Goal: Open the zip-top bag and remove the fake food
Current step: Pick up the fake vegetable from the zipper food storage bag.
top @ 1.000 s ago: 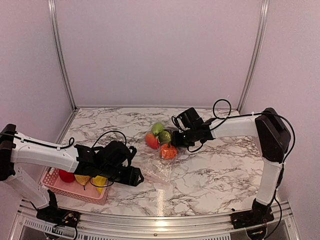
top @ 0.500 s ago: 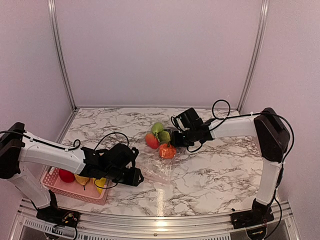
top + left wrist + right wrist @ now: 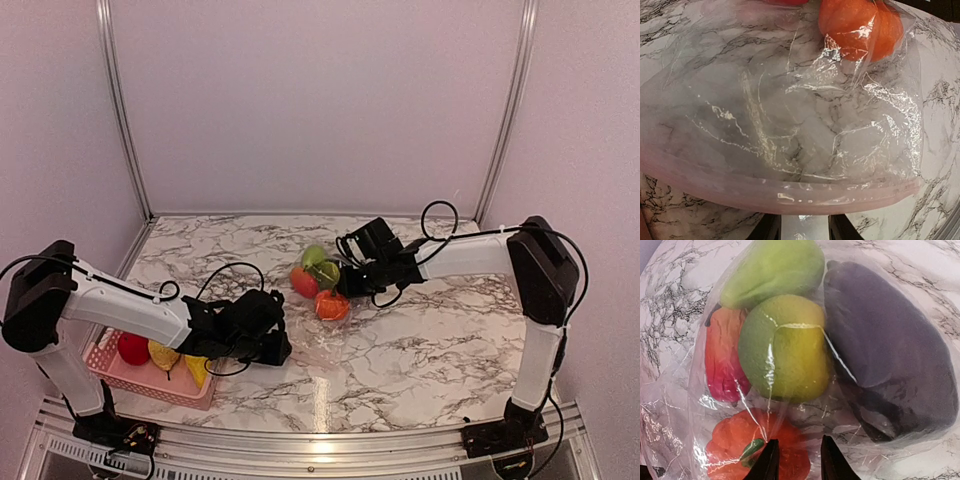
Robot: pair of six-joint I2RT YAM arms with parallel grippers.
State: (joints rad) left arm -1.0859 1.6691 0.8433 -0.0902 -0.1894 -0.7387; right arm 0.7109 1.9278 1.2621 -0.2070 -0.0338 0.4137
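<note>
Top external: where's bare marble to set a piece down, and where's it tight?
Free: the table front-right, between the zip-top bag and the right arm's base; also the back-left strip between the left arm and the wall. Crowded: centre, where the left gripper, right gripper and fake food crowd the bag; the pink basket fills the front-left corner.

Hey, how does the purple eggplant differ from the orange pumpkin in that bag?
The eggplant is dark purple, while the pumpkin is bright orange. The eggplant is long and smooth; the pumpkin is rounder and ribbed, with a small green stem. In the right wrist view the eggplant fills the right side and the pumpkin sits at the bottom edge. Both lie inside the clear zip-top bag.
</note>
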